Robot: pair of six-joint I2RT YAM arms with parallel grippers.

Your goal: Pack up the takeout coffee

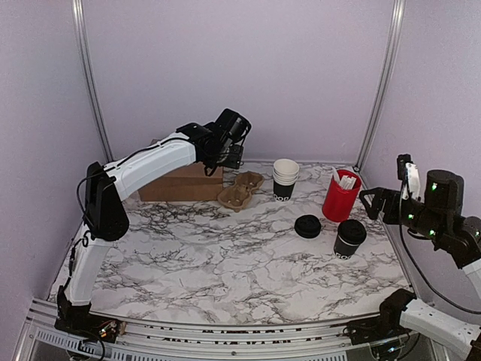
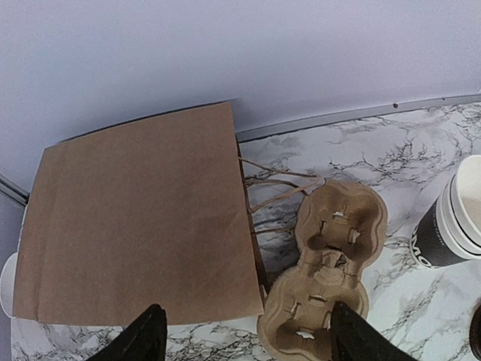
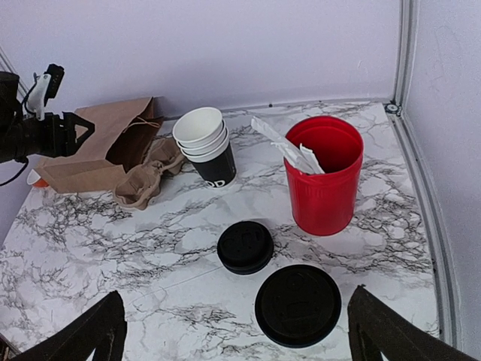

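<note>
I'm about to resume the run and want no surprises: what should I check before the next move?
1. Lid on the black cup, cup upright: ok.
2. The right gripper open and empty: ok.
3. The left gripper open and empty, above the paper bag: ok.
4. The paper bag standing up: not ok, it lies on its side.
5. Wells of the cup carrier empty: ok.
6. Inside of the paper bag empty: cannot tell.

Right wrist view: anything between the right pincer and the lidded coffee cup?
Nothing visible. The right pincer hangs open above the lidded coffee cup, clear air between. The red tub stands beyond the cup and a loose black lid lies left of it, both off the path.
</note>
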